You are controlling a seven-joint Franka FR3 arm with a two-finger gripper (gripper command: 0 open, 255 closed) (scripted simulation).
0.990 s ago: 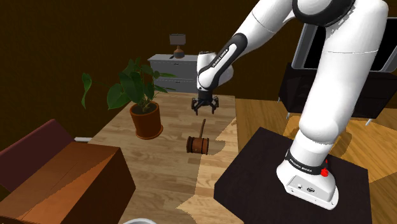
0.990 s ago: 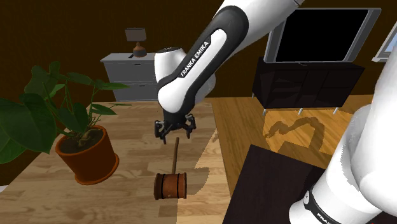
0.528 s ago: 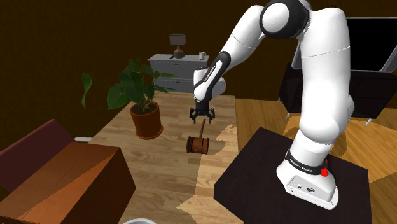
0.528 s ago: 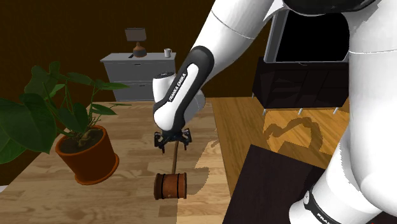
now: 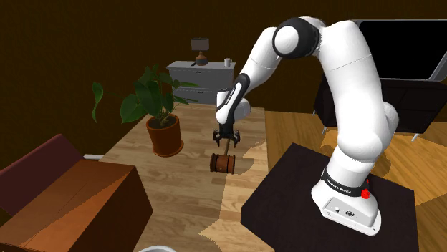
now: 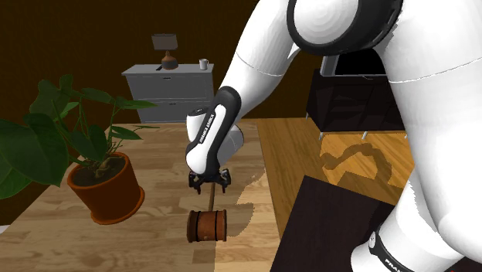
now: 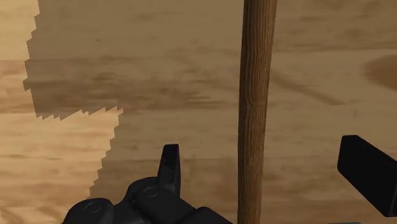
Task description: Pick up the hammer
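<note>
The gripper (image 7: 263,154) is held open astride the handle of the hammer (image 7: 257,83) (untouched); it should be lowered squarely toward the table (image 7: 146,70), then closed.

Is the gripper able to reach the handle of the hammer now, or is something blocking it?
Probably yes. The gripper is open. Its fingers stand on either side of the handle of the hammer without touching it, and nothing lies between them.

Potted plant (image 5: 164,134), grey dresser (image 5: 192,79), lamp (image 5: 200,49), mug (image 5: 227,62), dark screen (image 5: 401,50)
</note>
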